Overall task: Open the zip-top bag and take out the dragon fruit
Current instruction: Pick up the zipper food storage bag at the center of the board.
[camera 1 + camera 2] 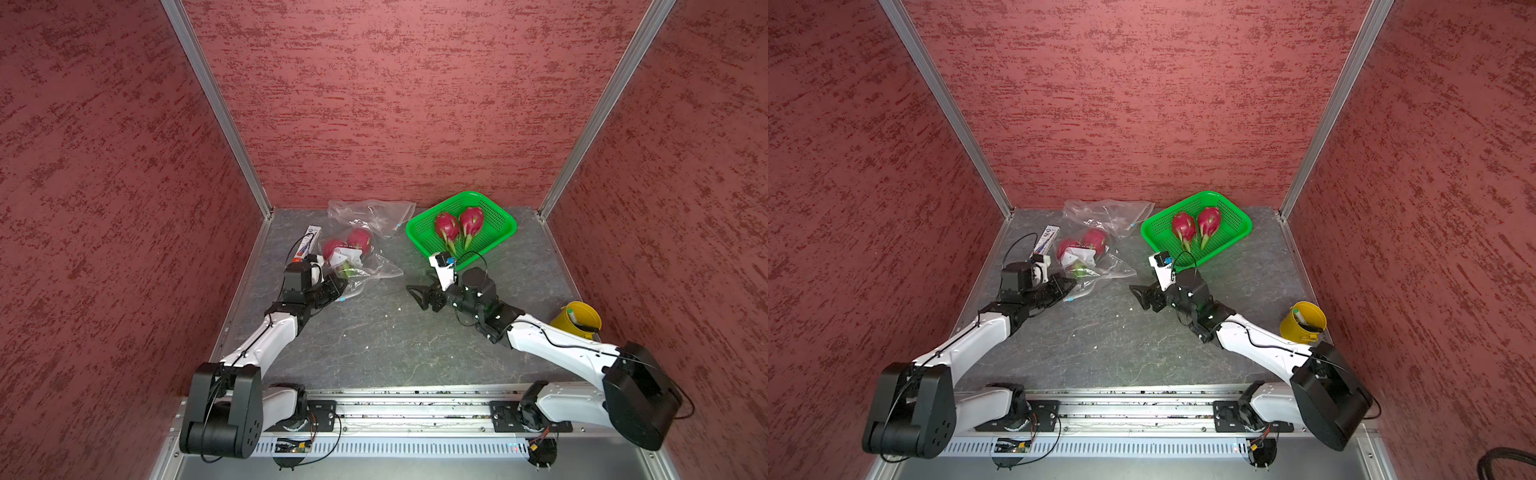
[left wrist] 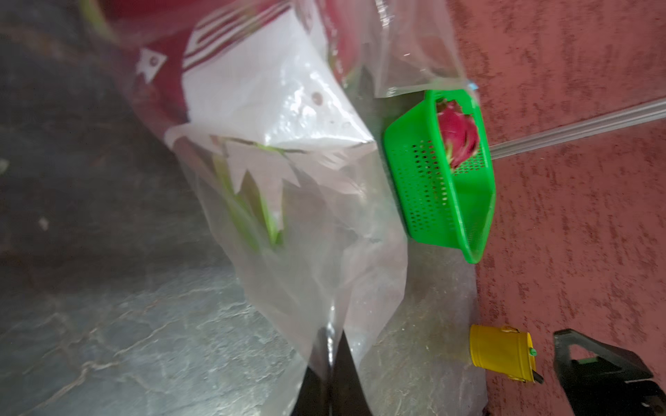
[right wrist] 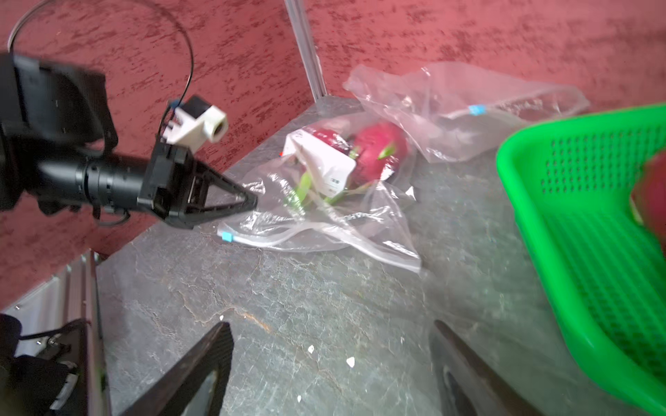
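The left end effector [image 1: 340, 286] is clenched on a fold of clear plastic at the near edge of the zip-top bag [image 1: 376, 268], which lies on the tabletop [image 1: 374, 345]. Two dragon fruit [image 1: 360, 240] sit inside that bag, partly behind a white card [image 1: 338, 258]. The other two fruits [image 1: 447, 226] lie side by side in the green basket [image 1: 494, 216]. The right end effector [image 1: 417, 293] hangs released over bare tabletop, apart from both bag and basket. A second clear bag [image 1: 374, 210], flattened, lies by the back wall.
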